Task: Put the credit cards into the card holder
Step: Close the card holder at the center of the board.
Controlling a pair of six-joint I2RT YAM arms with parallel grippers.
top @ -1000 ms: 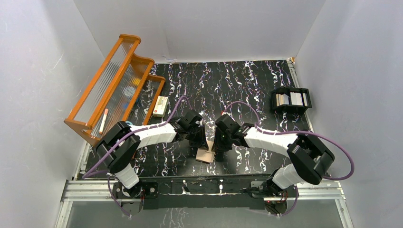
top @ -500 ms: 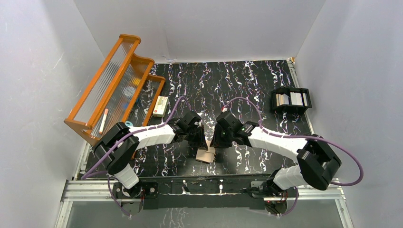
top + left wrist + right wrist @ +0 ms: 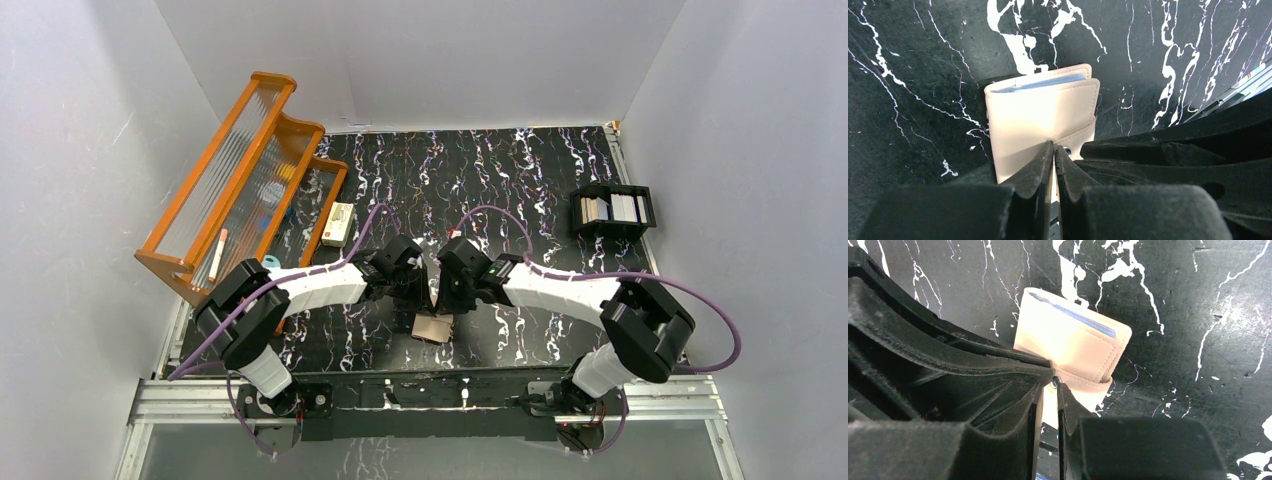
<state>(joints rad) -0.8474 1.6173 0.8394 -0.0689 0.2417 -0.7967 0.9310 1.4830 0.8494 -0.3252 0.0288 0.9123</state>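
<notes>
The right gripper [image 3: 1055,383] now stands closer to the left gripper [image 3: 1054,146] than a second ago, both tips at the snap tab [image 3: 1083,137] of the card holder [image 3: 1040,120], folded on the table [image 3: 540,170]; left is closed, right I cannot tell

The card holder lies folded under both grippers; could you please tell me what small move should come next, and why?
Probably press the snap tab down to fasten it: the card holder lies folded, a blue card tucked inside, and both the left gripper and right gripper tips meet at the tab.
</notes>
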